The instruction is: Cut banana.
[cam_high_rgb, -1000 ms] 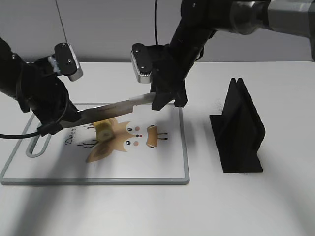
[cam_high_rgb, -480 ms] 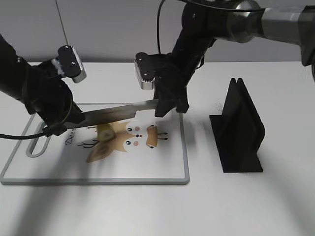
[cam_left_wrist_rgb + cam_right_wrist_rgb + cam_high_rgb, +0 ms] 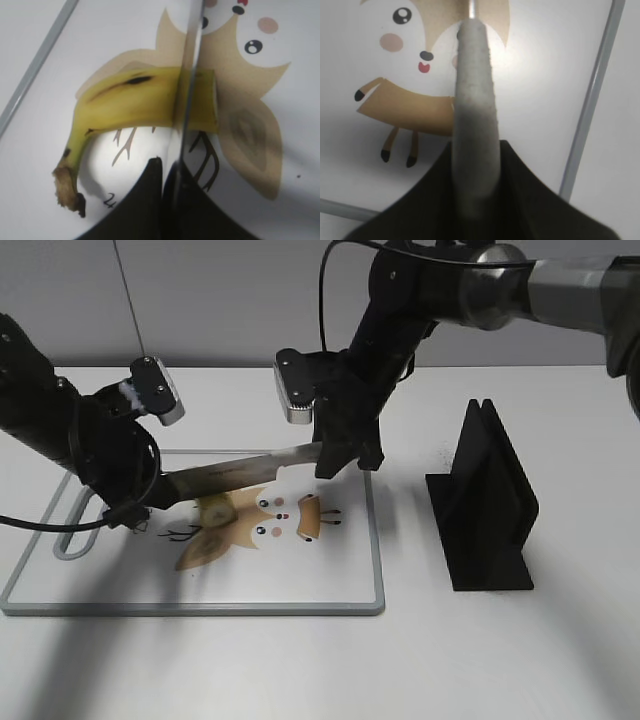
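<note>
A yellow banana (image 3: 215, 510) with a cut right end lies on the white deer-print cutting board (image 3: 376, 550). In the left wrist view the banana (image 3: 130, 100) has its stem at lower left. The knife (image 3: 240, 468) lies across it, blade edge (image 3: 186, 100) on the fruit near the cut end. My right gripper (image 3: 340, 455) is shut on the knife's grey handle (image 3: 475, 90). My left gripper (image 3: 140, 508) is shut on the blade's tip end, its jaws (image 3: 162, 167) closed against the blade just in front of the banana.
A black knife stand (image 3: 490, 500) is on the table right of the board. The board's grey rim shows in the left wrist view (image 3: 40, 60) and the right wrist view (image 3: 592, 100). Its handle loop (image 3: 75, 540) sits at the left.
Both arms shifted slightly right and the knife came lower and flatter over the banana. Both grips on the knife are unchanged.
</note>
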